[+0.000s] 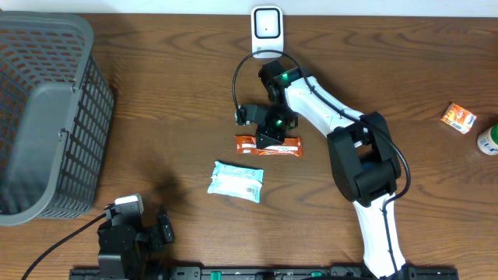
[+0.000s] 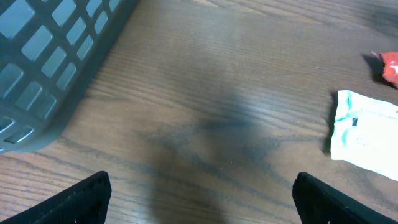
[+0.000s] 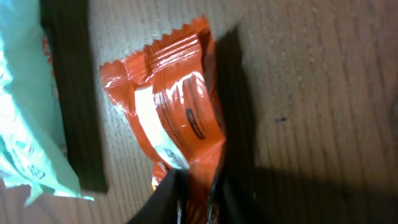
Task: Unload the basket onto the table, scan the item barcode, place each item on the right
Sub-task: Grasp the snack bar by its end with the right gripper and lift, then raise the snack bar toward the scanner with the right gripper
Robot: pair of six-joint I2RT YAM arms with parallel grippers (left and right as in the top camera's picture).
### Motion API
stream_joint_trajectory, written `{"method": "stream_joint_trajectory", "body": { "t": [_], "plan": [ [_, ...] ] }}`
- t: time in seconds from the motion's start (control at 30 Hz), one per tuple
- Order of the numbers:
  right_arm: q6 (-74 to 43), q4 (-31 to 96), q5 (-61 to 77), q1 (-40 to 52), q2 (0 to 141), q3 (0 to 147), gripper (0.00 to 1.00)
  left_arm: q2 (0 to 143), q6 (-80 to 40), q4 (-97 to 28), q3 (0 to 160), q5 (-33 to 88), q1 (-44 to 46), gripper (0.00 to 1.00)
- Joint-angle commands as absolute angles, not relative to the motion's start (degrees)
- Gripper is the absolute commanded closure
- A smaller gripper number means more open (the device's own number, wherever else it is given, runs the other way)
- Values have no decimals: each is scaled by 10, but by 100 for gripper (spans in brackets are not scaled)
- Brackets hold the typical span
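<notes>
Overhead, the right gripper sits on the orange packet mid-table, near the scanner. Left wrist: the left gripper gapes wide, empty. Right wrist: jaws pinch the packet's body, though slick film could slip out when lifted.

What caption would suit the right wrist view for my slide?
Orange wrapper pinched by the right pincer on the table, mint packet beside it.

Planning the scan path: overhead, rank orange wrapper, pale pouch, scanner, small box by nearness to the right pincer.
1. Orange wrapper, in the right pincer.
2. Pale pouch, left of it.
3. Scanner, far edge.
4. Small box, far right.
</notes>
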State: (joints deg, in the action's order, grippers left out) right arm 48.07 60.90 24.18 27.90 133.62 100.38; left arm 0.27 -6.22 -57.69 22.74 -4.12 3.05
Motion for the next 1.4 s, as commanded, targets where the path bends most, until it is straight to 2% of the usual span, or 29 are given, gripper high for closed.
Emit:
{"method": "stream_joint_trajectory", "body": {
  "t": [0.0, 0.2, 0.33, 0.53, 0.83, 1.0, 1.27, 1.37],
  "plan": [
    [470, 615, 114, 294, 1446, 939, 99, 3, -67, -580, 227, -36, 30, 6],
    [458, 616, 114, 294, 1446, 949, 99, 3, -67, -580, 227, -36, 30, 6],
    [402, 641, 114, 295, 1443, 1008, 99, 3, -68, -580, 227, -36, 30, 6],
    [227, 683, 114, 293, 1439, 1173, 99, 3, -67, -580, 227, -36, 30, 6],
    [-57, 675, 114, 284, 1439, 1358, 99, 3, -67, -580, 227, -36, 30, 6],
    [-144, 680, 114, 278, 1439, 1407, 99, 3, -67, -580, 227, -36, 30, 6],
    [-177, 762, 168, 288, 1433, 1491, 99, 3, -67, -580, 227, -36, 30, 6],
    [-277, 794, 170, 289, 1415, 1503, 99, 3, -67, -580, 227, -36, 30, 6]
  ]
}}
